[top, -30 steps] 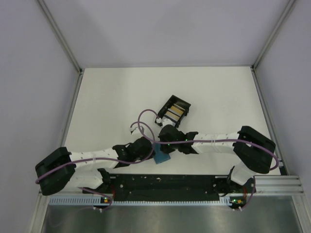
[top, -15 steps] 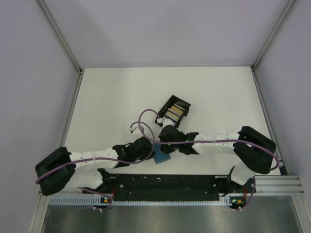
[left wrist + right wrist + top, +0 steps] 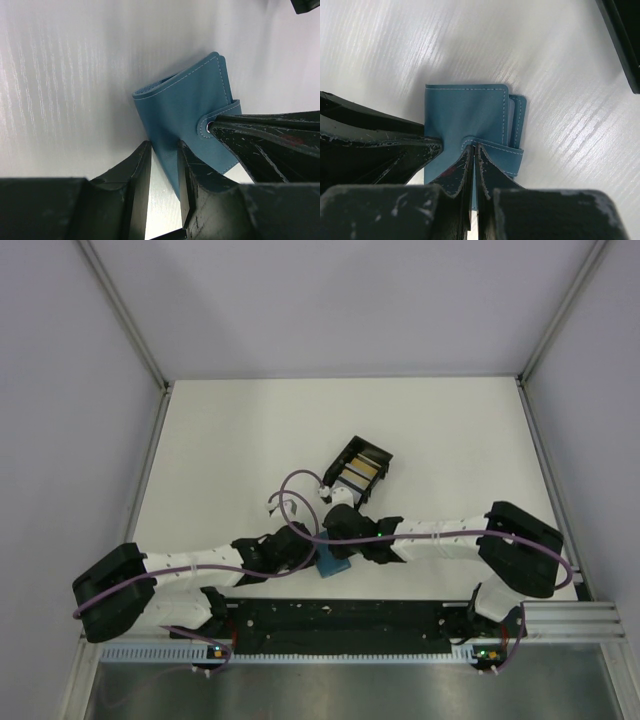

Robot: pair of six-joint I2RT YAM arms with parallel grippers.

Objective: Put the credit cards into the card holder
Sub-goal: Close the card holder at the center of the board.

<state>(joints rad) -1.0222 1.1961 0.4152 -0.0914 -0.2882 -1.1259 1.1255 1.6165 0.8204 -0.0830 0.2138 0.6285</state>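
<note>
Teal-blue and stitched in white, the card holder (image 3: 185,107) lies folded on the white table (image 3: 230,440), near the arms' bases, and both arms are on it at once. Left gripper (image 3: 164,150) first: jaws partly closed, one finger on each side of the wallet's near edge, both fingers against the leather, so that's a hold on the card holder. Over to the right gripper (image 3: 474,149): jaws squeezed all the way together, tips right at the snap end of the closing strap (image 3: 505,152), and the strap rises into the tips, so it looks pinched. The metal snap (image 3: 209,127) shows just at the end of that claw in the left wrist view.

From above, the two wrists meet over the wallet, purple cables looping around them. Just beyond, apart from the wallet, sits the black tray (image 3: 340,458), turned at an angle, with the credit cards (image 3: 362,472) lying inside it, orange-yellow and silver-grey ones showing.
</note>
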